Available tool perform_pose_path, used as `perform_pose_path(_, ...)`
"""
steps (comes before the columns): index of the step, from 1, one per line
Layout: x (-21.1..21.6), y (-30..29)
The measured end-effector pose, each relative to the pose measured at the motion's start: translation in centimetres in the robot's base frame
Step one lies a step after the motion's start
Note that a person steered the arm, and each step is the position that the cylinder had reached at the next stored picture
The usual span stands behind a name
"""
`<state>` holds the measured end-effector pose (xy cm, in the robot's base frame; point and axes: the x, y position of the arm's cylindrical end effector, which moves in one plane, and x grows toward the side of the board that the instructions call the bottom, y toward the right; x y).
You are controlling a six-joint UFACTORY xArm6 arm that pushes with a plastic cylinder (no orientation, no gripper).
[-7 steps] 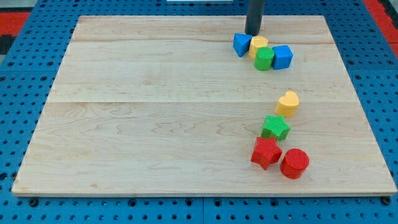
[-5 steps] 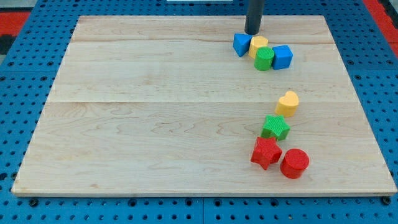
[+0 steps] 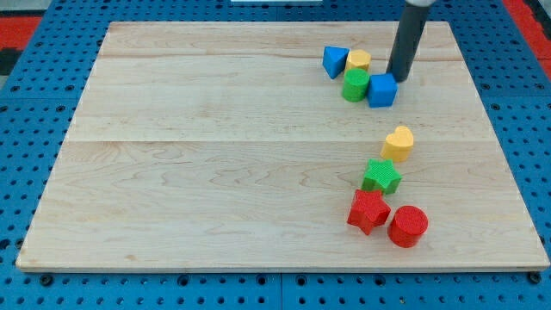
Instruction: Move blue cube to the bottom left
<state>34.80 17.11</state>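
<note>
Though small, upright blue cube [image 3: 382,89]

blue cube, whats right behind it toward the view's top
My tip stands just behind the blue cube, at its upper right edge. The rod hides the strip of board behind it; whether they touch cannot be told.

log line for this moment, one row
my tip: at upper right edge of blue cube | cube touching green cylinder | cube in board's upper right | goal bottom left: not reached
</note>
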Motion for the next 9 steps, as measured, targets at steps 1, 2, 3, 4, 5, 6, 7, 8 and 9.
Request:
perform_pose_path(1,2.9,-1.7)
perform_pose_path(2,5.1,-7.5)
perform_pose_path(3,8.6,-20.8)
perform_pose_path(4,8.6,-32.3)
perform_pose_path(5,6.2,-33.5)
perform_pose_path(6,5.7,-36.7)
perform_pose_path(7,8.9,-37.2)
perform_pose_path(8,7.9,-37.6)
perform_pose_path(9,6.7,-41.5)
